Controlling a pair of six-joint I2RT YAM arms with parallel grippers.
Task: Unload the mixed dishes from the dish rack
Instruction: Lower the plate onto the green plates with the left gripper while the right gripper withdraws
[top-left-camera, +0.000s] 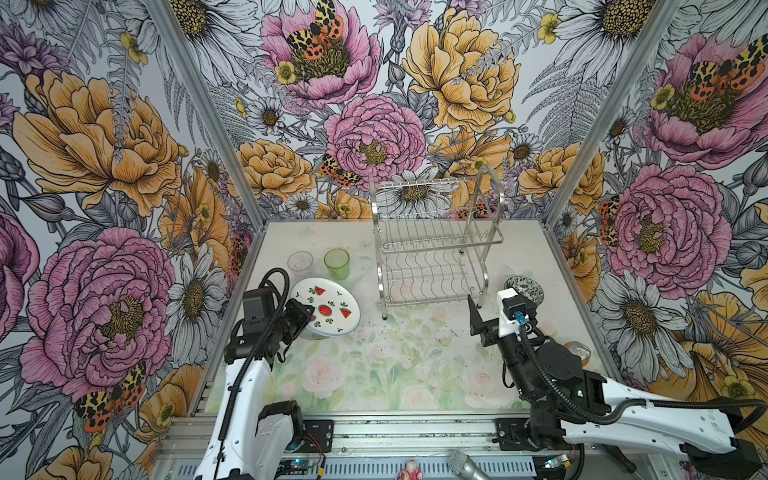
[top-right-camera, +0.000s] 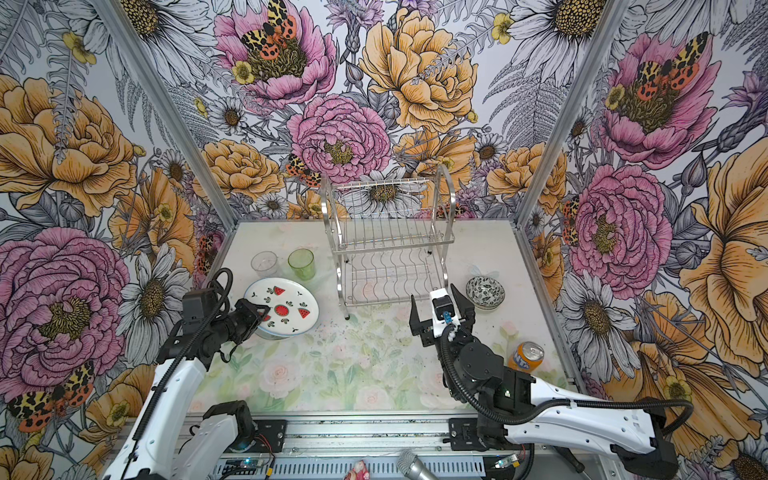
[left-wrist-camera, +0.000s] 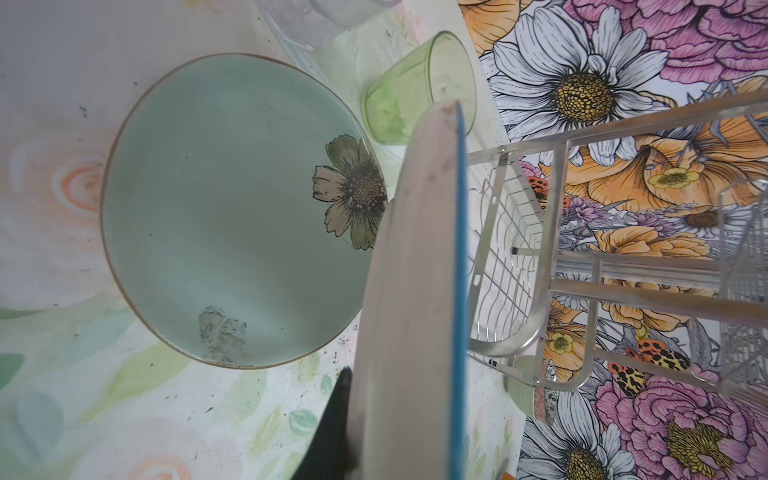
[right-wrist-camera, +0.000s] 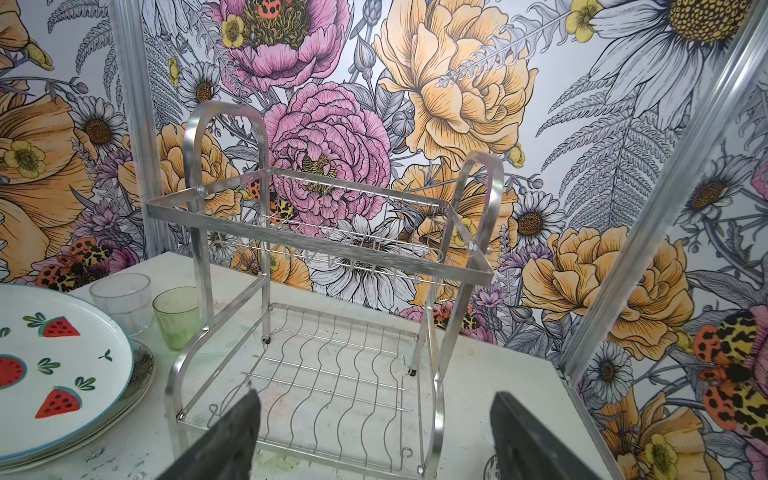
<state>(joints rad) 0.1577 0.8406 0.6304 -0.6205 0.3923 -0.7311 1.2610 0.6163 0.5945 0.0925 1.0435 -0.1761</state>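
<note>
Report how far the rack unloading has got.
Done: both tiers of the rack are empty; the clear tumbler, green tumbler and patterned bowl stand on the table. In hand: the left gripper is shut on the watermelon plate, above the aqua plate. Left: set that plate down and let go. The right gripper is open, holding nothing.

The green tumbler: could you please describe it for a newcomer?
Find the dish rack, far back on the table. Left of it stand two tumblers. The green tumbler is the tinted one nearer the rack, beside the clear tumbler.
</note>
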